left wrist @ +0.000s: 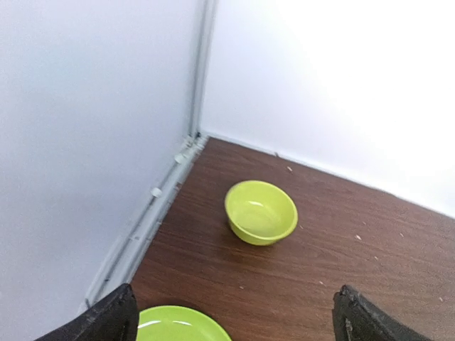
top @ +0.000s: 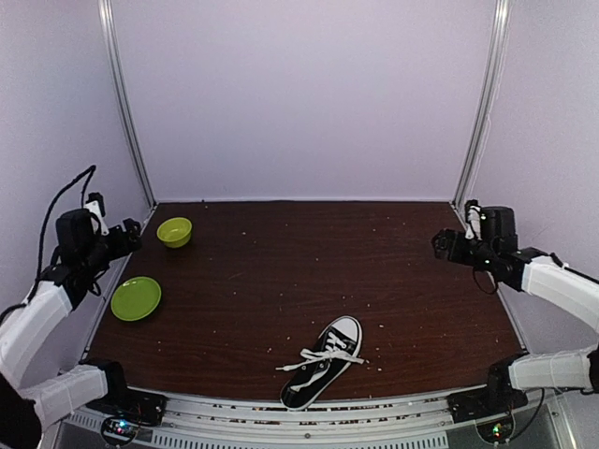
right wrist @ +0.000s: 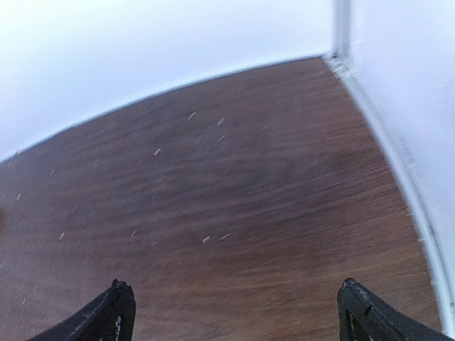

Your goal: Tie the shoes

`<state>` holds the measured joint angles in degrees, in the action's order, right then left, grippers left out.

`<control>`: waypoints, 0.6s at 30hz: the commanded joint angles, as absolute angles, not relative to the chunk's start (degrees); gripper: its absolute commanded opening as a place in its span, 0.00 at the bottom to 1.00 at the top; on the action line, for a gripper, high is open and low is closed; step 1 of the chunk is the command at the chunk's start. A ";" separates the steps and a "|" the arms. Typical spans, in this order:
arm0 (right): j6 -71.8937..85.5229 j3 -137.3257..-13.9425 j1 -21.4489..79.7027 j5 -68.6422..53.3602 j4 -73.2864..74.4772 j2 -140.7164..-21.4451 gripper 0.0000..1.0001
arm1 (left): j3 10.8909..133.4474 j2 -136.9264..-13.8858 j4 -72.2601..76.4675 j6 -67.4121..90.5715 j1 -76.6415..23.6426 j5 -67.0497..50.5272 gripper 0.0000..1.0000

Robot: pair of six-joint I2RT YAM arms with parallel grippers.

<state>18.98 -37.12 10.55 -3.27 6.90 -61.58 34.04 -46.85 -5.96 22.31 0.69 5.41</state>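
Closest in, a pale metal rail [top: 299, 409] runs along the near edge of the dark wood-grain table [top: 281, 271], with the two arm bases bolted at its ends.

At far left, the left arm is raised beside the table's left edge. The left gripper [top: 131, 234] hangs in the air, aimed at the back left corner. In its wrist view its black fingers [left wrist: 114, 316] stand wide apart with nothing between them. Below it a flat lime-green plate [top: 136, 298] lies by the left edge. A small lime-green bowl [top: 174, 231] sits upright farther back, apart from the plate.

Right of centre and close to the near edge lies the black low-top sneaker [top: 316, 374], sole down. Its heel is toward the rail and its white toe cap [top: 345, 326] points away and slightly right. Its white laces [top: 298, 366] are untied and trail loose over the wood on both sides of the shoe.

Pale specks dot the tabletop.

At far right, the right gripper [top: 440, 245] is held above the right edge, well apart from the sneaker. Its fingers [right wrist: 114, 312] are spread wide over bare wood.
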 commanded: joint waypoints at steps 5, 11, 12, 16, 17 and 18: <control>17.67 -21.06 -1.58 7.36 -20.53 -55.01 0.99 | 16.67 -41.94 12.29 14.88 0.61 29.12 0.98; 15.18 -20.16 -2.13 12.83 -29.95 -61.08 1.00 | 16.61 -54.58 27.92 8.70 0.66 28.71 0.98; 14.70 -19.41 -2.11 13.55 -32.35 -61.87 1.00 | 17.14 -56.70 28.66 8.35 0.70 28.96 0.98; 13.14 -18.76 -2.11 14.44 -35.17 -63.61 1.00 | 19.07 -62.03 31.35 7.73 0.64 26.55 0.98; 12.85 -18.62 -2.11 14.70 -35.82 -63.82 1.00 | 19.70 -63.03 31.12 7.88 0.69 26.59 0.98; 12.17 -18.14 -2.11 14.77 -37.39 -64.24 1.00 | 20.63 -64.00 29.95 8.26 0.69 26.74 0.98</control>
